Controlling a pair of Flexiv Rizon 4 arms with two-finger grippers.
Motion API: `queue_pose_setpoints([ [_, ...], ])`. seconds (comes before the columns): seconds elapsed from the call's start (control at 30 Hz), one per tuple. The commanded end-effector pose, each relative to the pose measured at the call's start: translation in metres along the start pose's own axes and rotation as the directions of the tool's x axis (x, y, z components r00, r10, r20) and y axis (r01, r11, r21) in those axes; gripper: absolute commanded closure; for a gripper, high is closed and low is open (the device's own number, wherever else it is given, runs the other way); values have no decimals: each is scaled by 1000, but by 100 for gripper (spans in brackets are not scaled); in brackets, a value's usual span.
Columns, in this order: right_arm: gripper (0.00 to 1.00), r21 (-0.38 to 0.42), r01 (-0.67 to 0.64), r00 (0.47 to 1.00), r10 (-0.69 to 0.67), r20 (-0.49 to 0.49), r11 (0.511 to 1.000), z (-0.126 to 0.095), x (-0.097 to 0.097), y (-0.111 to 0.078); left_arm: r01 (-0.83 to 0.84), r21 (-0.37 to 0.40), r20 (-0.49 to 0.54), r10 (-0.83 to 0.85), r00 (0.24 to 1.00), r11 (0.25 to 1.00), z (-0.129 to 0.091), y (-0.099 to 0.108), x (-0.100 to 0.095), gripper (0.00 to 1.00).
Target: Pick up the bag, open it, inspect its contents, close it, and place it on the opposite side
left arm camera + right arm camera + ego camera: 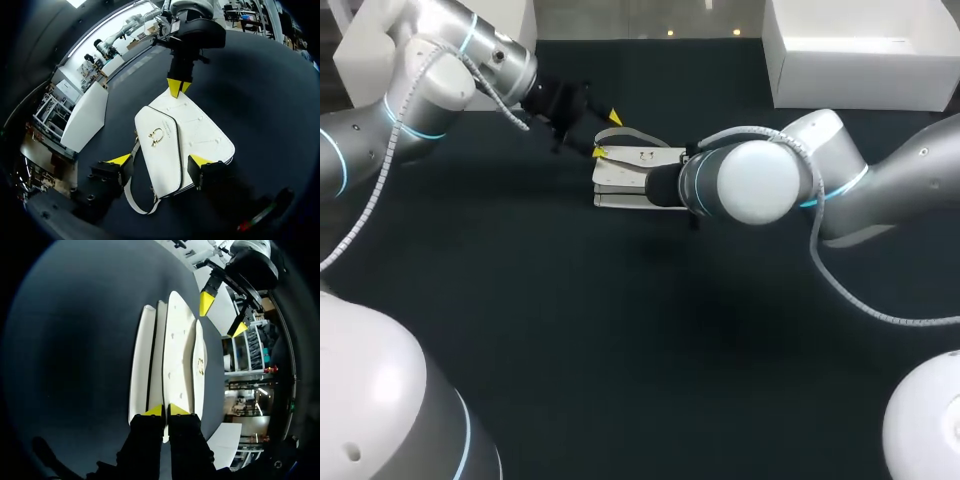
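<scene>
Bag (pixel 635 175) flat on the tabletop (pixel 620 350), so I'm at pickup. Right pincer (pixel 165 410) looks pinched on one end; left pincer (pixel 160 161) wide open astride the other, empty, needs closing next.

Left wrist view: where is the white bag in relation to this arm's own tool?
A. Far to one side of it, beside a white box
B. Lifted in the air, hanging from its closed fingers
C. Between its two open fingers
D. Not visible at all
C: the white bag lies between the spread yellow-tipped fingers of the left tool, while the right tool is at the bag's far end.
</scene>
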State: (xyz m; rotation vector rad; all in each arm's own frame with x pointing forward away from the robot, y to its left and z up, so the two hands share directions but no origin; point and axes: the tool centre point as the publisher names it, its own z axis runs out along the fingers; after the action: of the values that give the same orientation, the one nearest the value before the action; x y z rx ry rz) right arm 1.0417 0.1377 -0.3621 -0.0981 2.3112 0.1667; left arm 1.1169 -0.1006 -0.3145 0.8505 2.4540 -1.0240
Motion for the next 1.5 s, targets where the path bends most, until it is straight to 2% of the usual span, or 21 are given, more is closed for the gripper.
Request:
queue_pose_setpoints([
  [0.03,100,-3,-1,1000,1,7,1000,1,2,0,-17,-9,56,17,998,1000,8,-5,8,11],
  [0.17,100,-3,-1,1000,1,7,1000,1,2,0,-25,-15,38,26,999,1000,15,-7,9,13],
  [0.2,100,-3,-1,1000,1,7,1000,1,2,0,-32,-23,32,32,999,999,17,-7,9,19],
  [0.27,100,-3,-1,1000,1,7,1000,1,2,0,-35,-31,28,36,999,999,21,-6,9,23],
  [0.37,100,-3,-1,1000,1,7,1000,1,2,0,-37,-42,25,38,999,998,26,-5,9,49],
  [0.4,100,-3,-1,1000,1,7,1000,1,2,0,-37,-43,24,38,999,998,27,-4,9,52],
  [0.83,100,-3,-1,1000,1,7,1000,1,2,0,-67,-90,30,70,997,994,36,-3,8,59],
  [1.1,100,-3,-1,1000,1,7,1000,1,2,0,-55,-120,47,61,997,991,43,2,-1,65],
  [1.2,100,-3,-1,1000,1,7,1000,1,2,0,-45,-124,52,52,997,991,43,2,-4,75],
  [1.33,100,-3,-1,1000,1,7,1000,1,2,0,-18,-133,53,26,998,991,42,3,-7,100],
  [1.5,100,-3,-1,1000,1,7,1000,1,2,0,41,-124,47,-35,998,991,34,6,-16,100],
])
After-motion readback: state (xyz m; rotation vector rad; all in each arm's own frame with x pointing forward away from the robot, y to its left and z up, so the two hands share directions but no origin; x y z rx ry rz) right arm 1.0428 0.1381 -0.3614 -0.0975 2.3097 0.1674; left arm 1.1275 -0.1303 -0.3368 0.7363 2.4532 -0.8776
